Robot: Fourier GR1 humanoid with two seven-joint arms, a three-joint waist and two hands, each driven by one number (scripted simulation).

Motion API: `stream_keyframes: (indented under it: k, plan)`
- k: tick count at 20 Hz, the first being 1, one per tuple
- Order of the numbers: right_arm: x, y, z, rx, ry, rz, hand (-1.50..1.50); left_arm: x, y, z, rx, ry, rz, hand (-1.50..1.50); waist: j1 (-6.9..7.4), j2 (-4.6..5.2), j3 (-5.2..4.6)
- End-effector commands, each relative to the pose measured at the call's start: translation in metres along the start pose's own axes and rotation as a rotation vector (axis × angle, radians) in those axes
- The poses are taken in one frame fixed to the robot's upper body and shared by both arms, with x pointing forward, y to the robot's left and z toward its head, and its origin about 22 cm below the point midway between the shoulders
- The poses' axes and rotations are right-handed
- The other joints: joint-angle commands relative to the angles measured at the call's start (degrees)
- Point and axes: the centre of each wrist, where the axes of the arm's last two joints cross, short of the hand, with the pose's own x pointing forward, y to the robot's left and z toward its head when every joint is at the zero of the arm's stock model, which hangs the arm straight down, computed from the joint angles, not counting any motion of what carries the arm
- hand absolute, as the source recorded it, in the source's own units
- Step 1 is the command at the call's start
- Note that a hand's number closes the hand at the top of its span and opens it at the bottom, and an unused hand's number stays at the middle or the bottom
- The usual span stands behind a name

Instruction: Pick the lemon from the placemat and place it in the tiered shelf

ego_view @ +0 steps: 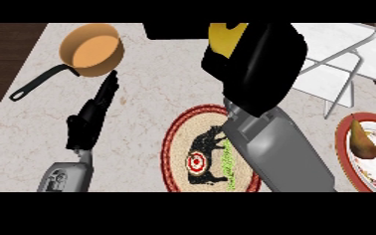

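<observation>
Your right hand (257, 64), curled round the round yellow lemon (224, 37), looks mid-carry; next, swing toward three o'clock, into the white-framed tiered shelf (327, 40).

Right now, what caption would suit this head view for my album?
Right hand, curled round the lemon, raised between the round placemat and the tiered shelf; left hand rests open.

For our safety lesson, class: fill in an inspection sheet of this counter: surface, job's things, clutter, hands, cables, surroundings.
Surface: pale marble counter.
Job's things: lemon off the round placemat; white shelf at upper right.
Clutter: orange pan; plate with a pear.
Hands: right hand curled round the lemon; left hand open, fingers straight, at left.
Cables: nothing seen.
Surroundings: dark wood beyond the counter's left edge.
</observation>
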Motion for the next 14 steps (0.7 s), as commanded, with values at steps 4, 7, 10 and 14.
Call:
stream_keyframes:
  k: [4,7,10,14]
  plan:
    - [0.015,-0.030,-0.029,-0.083,0.216,0.088,1.50,0.005,-0.006,-0.003,-0.015,0.006,0.009,0.00,0.12,0.29,0.05]
    - [0.017,-0.039,-0.051,-0.123,0.219,0.121,1.50,0.002,-0.006,-0.010,-0.003,0.007,0.010,0.00,-0.04,0.44,0.04]
    - [0.015,-0.060,-0.071,-0.152,0.230,0.124,1.50,0.005,-0.013,-0.012,-0.005,0.010,0.015,0.00,-0.25,0.37,0.06]
    - [0.015,-0.050,-0.082,-0.195,0.225,0.159,1.50,-0.009,-0.008,-0.001,-0.011,-0.019,-0.006,0.00,0.55,0.59,0.04]
